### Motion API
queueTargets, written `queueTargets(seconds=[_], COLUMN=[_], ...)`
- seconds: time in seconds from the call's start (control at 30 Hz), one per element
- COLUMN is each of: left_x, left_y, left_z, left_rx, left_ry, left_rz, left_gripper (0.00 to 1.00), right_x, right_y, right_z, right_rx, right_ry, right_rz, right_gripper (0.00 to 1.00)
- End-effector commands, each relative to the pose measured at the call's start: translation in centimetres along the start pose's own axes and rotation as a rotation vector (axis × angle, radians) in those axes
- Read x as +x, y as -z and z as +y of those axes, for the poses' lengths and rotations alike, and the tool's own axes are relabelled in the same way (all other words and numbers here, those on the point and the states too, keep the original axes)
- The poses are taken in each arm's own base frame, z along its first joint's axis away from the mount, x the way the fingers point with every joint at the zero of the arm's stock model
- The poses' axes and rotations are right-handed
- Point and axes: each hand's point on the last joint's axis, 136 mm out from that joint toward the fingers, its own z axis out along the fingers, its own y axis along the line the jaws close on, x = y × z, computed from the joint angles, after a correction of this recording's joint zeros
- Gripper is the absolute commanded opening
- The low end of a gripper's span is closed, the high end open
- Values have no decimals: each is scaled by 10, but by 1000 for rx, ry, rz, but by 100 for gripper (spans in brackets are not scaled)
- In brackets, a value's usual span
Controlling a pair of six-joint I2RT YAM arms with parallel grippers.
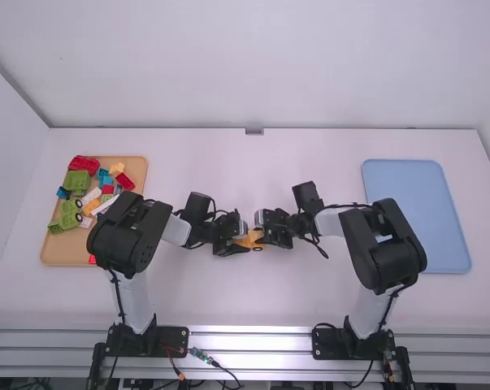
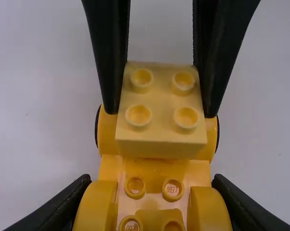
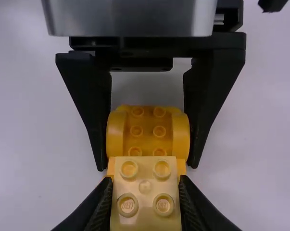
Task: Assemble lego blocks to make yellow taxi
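Left pincer (image 2: 153, 185) pinches yellow chassis (image 2: 155, 168) by rounded fenders (image 2: 97, 204); right pincer (image 3: 145, 184) pinches pale-yellow block (image 3: 145, 186) by opposite flat sides. Pieces meet over middle of white desk (image 1: 253, 301); whether fully seated, cannot tell. Plastic probably light, rigid, hard to crush, perhaps slippery on curves. Best hold: straight side walls, studs (image 3: 162, 168) left free. Boxy block, smooth faces; chassis has dark wheel (image 1: 257, 249).
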Motion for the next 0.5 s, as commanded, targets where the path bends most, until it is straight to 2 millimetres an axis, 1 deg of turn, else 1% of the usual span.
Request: queueTargets(seconds=[0.0,0.03,0.07,0.1,0.17,0.23,0.27,0.37,0.47], left_x=[30,30,30,30,30,30,30,30,30], left_y=[-1,-1,-1,-1,-1,-1,-1,-1,-1], left_z=[-2,-2,-1,-1,-1,-1,-1,-1,-1], left_rx=[-42,-42,-43,-43,-44,-43,-42,-43,-43], left_ry=[19,20,21,22,22,22,23,21,23], left_rz=[126,126,126,127,127,127,125,126,126], left_gripper=[18,18,18,18,18,18,18,18,18], right_x=[6,6,6,6,6,6,6,5,-2], right_y=[-4,-4,-4,-4,-4,-3,-4,-3,-2], right_z=[6,6,6,7,7,6,6,6,5], right_rx=[-23,-23,-23,-23,-24,-23,-23,-22,-31], right_ry=[-30,-32,-32,-31,-31,-32,-32,-29,-23], right_rz=[-3,-2,-2,-2,-3,-3,-3,-8,-42], right_gripper=[24,29,32,42,48,58,62,68,69])
